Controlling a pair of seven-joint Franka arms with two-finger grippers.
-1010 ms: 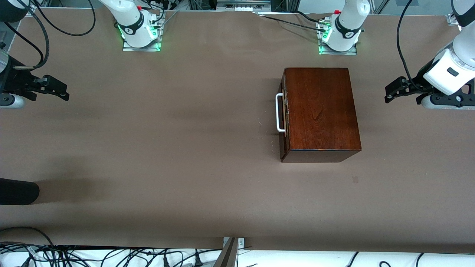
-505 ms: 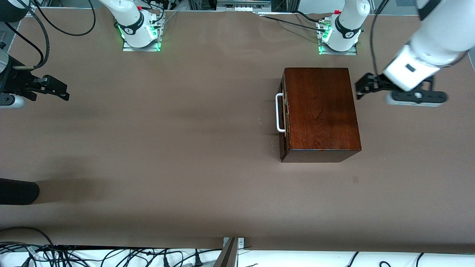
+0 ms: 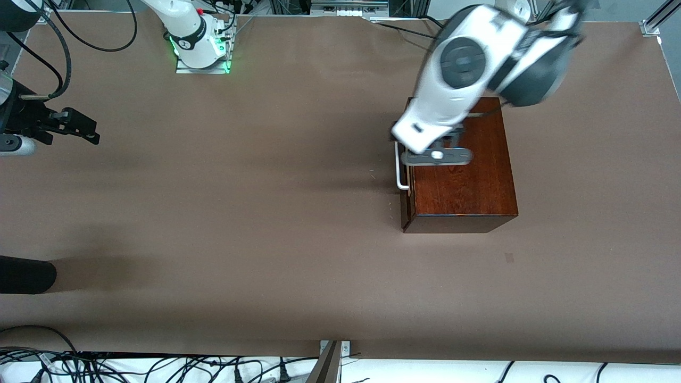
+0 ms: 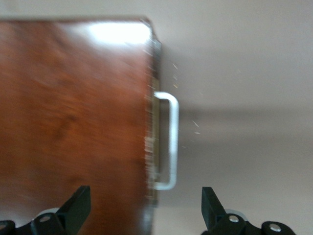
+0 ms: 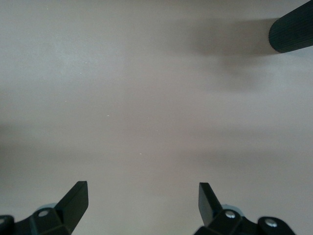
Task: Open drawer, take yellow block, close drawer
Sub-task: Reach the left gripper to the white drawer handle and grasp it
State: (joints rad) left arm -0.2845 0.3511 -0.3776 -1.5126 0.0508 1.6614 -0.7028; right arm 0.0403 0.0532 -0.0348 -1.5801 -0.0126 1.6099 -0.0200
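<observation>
The drawer [image 3: 407,175] sat closed; its stiff white handle [image 4: 168,142] at the box's nine o'clock face offered the grip. Left claw [image 4: 146,210] hovered released above it; right claw [image 5: 142,205] waited released over the surface [image 3: 239,213]

Red-brown glossy drawer [image 3: 463,181] (white handle [image 3: 400,170]), brown table [image 3: 239,213], black fingers [image 4: 76,208]

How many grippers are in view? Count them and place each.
2. The left gripper hangs open over the handle edge of the wooden box. The right gripper waits open over bare table at the right arm's end.
</observation>
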